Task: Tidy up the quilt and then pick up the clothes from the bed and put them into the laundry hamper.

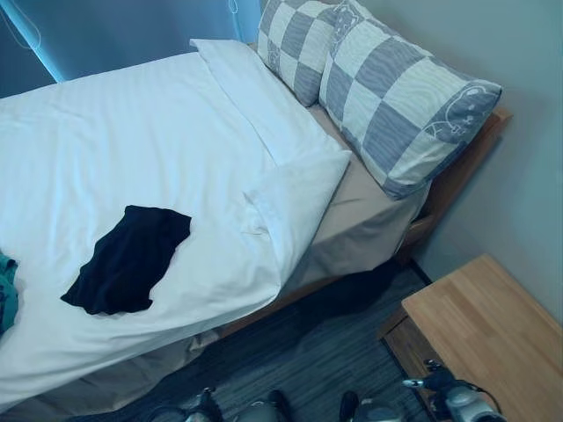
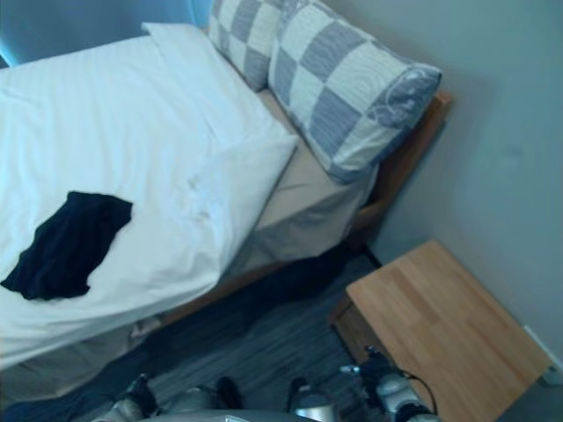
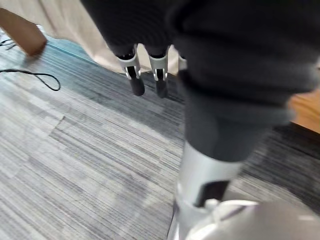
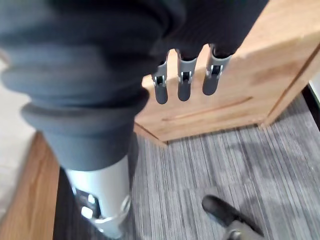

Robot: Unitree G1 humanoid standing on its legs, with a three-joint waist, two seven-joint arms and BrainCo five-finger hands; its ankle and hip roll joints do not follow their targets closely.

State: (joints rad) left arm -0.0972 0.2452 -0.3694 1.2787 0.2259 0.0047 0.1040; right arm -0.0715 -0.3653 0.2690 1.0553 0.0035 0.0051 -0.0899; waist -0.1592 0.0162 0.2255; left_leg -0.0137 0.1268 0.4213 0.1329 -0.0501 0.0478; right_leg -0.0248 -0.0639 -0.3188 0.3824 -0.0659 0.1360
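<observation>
The quilt point(image 1: 158, 149) covers the bed point(image 1: 457, 167), its near corner folded back. Black clothes point(image 1: 127, 258) lie on it toward the left hand point(image 3: 147, 75). Left and right hand point(image 4: 185, 75) hang low beside the bed, fingers straight, holding nothing.

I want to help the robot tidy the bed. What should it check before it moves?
1. Left hand free: ok, fingers straight, holding nothing.
2. Right hand free: ok, fingers straight, beside the wooden nightstand.
3. Quilt tidy: not ok, its corner by the pillows is folded back.
4. Clothes found: ok, black garment lies on the quilt, a teal piece shows at the edge.
5. Laundry hamper's place: cannot tell.
</observation>
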